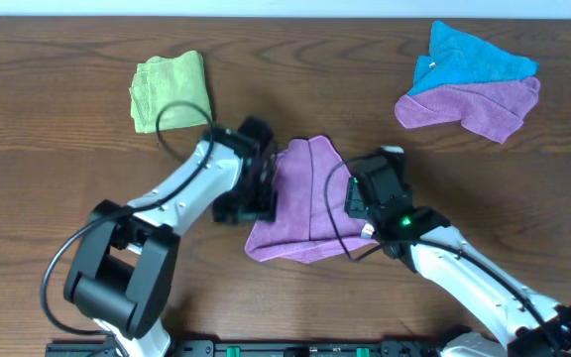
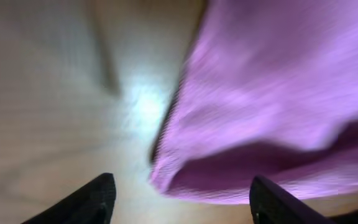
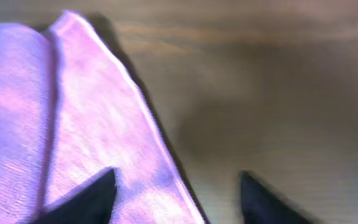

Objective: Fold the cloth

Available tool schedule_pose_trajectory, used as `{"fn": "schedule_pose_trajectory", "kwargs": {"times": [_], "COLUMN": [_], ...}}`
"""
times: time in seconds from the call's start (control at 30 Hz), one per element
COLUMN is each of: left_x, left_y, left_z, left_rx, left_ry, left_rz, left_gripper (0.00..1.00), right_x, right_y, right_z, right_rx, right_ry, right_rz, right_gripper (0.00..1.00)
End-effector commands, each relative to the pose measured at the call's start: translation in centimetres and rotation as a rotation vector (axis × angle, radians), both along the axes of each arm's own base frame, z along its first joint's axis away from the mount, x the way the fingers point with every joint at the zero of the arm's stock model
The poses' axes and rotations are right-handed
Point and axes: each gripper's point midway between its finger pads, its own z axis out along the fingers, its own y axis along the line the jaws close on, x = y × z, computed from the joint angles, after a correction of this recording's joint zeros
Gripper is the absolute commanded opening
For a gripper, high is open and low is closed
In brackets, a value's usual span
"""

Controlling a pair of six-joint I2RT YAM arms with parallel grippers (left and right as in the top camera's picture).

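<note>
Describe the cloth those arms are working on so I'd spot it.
Start at the middle of the wooden table. The purple cloth lies there alone; the other purple cloth sits in a far corner under a blue cloth.

The overhead view is evenly lit and fairly sharp, with soft, short shadows under the arms on the table [image 1: 57,129]. The left wrist view is badly smeared by blur. A white patch of glare sits on the table just left of the purple cloth [image 2: 272,93], and dark shadow fills its fold. The right wrist view is soft too: the cloth shines pale, the table dims rightward, and shadow hugs the cloth's edge.
</note>
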Motion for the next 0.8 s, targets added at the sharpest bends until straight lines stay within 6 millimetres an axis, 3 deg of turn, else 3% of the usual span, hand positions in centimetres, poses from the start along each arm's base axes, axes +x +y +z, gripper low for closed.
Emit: {"fn": "schedule_pose_trajectory", "kwargs": {"times": [0.0, 0.03, 0.07, 0.13, 0.2, 0.23, 0.33, 0.47, 0.77], "left_x": [3.7, 4.6, 5.5, 6.9, 7.9, 8.3, 9.0, 9.1, 7.4], "left_y": [-1.6, -2.1, -2.7, -3.7, -4.3, -4.5, -4.7, -4.8, -7.1], "left_z": [4.3, 5.1, 5.7, 6.5, 6.7, 6.7, 6.2, 5.3, 2.8], "left_rx": [-0.067, -0.09, -0.116, -0.16, -0.184, -0.192, -0.191, -0.183, -0.181], "left_ry": [-0.155, -0.191, -0.225, -0.283, -0.319, -0.332, -0.347, -0.325, -0.284], "left_rz": [0.0, 0.0, -0.003, -0.005, 0.012, 0.022, 0.023, 0.038, -0.017], "left_gripper": [0.73, 0.73, 0.7, 0.58, 0.2, 0.11, 0.06, 0.06, 0.06], "right_x": [1.2, 1.5, 2.0, 3.1, 4.2, 4.6, 5.4, 6.3, 8.4], "right_y": [1.7, 2.2, 2.6, 3.1, 2.8, 2.8, 3.5, 3.9, 5.5], "right_z": [1.2, 1.7, 2.1, 2.7, 2.4, 2.2, 1.3, 0.5, 3.6], "right_rx": [0.008, 0.034, 0.068, 0.126, 0.167, 0.195, 0.319, 0.444, 0.53], "right_ry": [-0.057, -0.077, -0.099, -0.131, -0.144, -0.139, -0.11, -0.05, -0.085], "right_rz": [0.125, 0.142, 0.152, 0.164, 0.153, 0.161, 0.219, 0.258, 0.317], "right_gripper": [0.17, 0.06, 0.01, 0.01, 0.01, 0.01, 0.01, 0.01, 0.01]}}
